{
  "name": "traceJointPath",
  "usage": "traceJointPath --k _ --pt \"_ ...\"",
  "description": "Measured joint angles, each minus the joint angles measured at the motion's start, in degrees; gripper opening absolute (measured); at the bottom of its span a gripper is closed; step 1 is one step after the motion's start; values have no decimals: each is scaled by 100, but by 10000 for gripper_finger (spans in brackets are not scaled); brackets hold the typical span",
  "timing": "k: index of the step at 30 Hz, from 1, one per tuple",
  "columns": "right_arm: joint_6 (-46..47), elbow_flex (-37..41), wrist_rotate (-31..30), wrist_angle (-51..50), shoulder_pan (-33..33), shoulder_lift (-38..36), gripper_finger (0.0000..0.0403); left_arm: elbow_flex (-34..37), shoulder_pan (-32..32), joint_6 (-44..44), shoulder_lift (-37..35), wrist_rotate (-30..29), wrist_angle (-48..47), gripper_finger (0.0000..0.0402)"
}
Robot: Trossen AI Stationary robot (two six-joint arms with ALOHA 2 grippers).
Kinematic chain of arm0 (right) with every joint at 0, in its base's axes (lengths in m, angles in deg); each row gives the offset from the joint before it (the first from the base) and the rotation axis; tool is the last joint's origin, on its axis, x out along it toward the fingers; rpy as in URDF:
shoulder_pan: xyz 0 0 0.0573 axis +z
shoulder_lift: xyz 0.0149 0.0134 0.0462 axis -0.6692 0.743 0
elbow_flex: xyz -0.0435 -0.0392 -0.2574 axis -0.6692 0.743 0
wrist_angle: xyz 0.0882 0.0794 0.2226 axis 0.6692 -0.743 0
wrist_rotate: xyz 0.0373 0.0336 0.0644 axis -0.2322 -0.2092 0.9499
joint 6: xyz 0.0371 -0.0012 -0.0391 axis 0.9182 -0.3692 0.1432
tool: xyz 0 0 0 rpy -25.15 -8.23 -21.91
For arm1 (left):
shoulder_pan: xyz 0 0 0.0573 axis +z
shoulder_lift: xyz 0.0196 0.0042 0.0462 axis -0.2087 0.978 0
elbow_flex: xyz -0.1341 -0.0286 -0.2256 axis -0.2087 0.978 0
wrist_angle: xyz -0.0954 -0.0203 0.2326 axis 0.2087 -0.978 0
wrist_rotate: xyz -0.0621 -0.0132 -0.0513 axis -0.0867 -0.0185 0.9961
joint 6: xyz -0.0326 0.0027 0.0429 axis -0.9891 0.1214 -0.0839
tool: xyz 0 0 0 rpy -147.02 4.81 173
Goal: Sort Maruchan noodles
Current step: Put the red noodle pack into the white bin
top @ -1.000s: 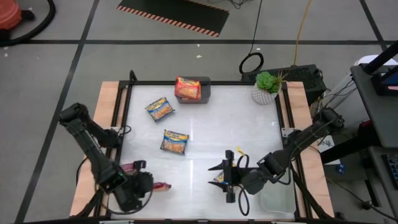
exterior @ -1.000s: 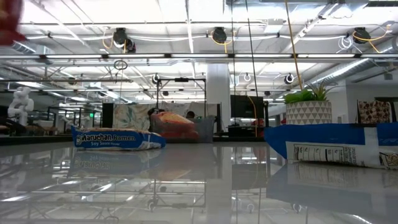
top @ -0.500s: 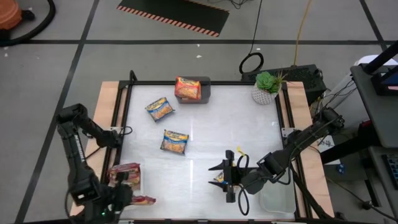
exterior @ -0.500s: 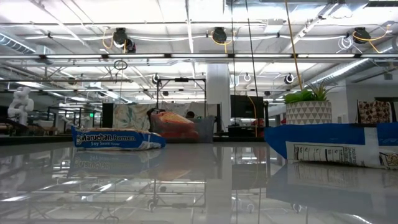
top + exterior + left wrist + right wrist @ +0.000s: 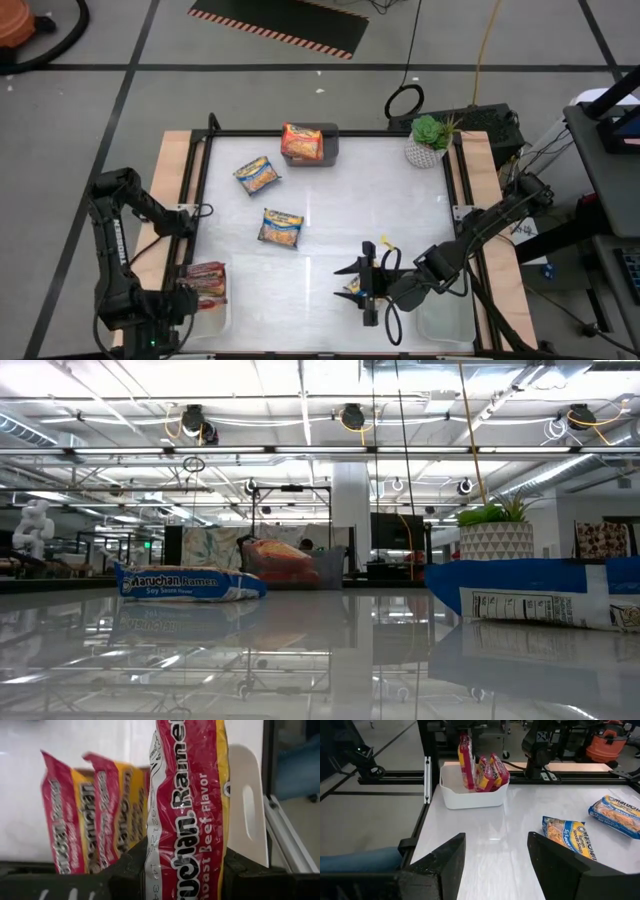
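My left gripper (image 5: 192, 297) hangs over the white tray (image 5: 470, 799) at the table's near left corner, shut on a red Maruchan packet (image 5: 187, 820). Two more red packets (image 5: 491, 771) stand on edge in that tray, leaning on its wall. My right gripper (image 5: 366, 292) waits open near the near edge, right of centre, over a blue packet (image 5: 540, 595) lying flat. Two blue-and-yellow packets (image 5: 258, 175) (image 5: 282, 228) lie flat on the table. An orange packet (image 5: 302, 142) sits in the grey bin (image 5: 330, 150). My left gripper pinches the red packet's two flat faces (image 5: 165, 870) between its two fingers (image 5: 125, 870). It comes from above, pointing steeply down. The packet (image 5: 466, 760) hangs upright on edge below the fingers, its lower end down between the tray's walls; whether it touches the tray floor I cannot tell.
A potted plant (image 5: 430, 140) stands at the far right corner. A clear tray (image 5: 445, 320) sits at the near right corner. A black frame (image 5: 205, 200) and wooden strips border the table. Open tabletop lies between the two arms.
My left gripper has swung toward the table's left edge with the red packet, from beside the tray to over it, turning as it went. The packet has stayed in the hold and now hangs upright in the tray.
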State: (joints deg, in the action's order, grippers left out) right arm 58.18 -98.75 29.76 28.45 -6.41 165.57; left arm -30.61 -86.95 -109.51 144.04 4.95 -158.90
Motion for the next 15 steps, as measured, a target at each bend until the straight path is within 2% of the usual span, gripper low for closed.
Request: traceJointPath --k 4,15 --pt "0 0 0 0 0 0 208 0 -95 -187 0 241 0 131" --pt "0 0 2 0 0 0 208 0 -87 -845 0 70 -16 139"
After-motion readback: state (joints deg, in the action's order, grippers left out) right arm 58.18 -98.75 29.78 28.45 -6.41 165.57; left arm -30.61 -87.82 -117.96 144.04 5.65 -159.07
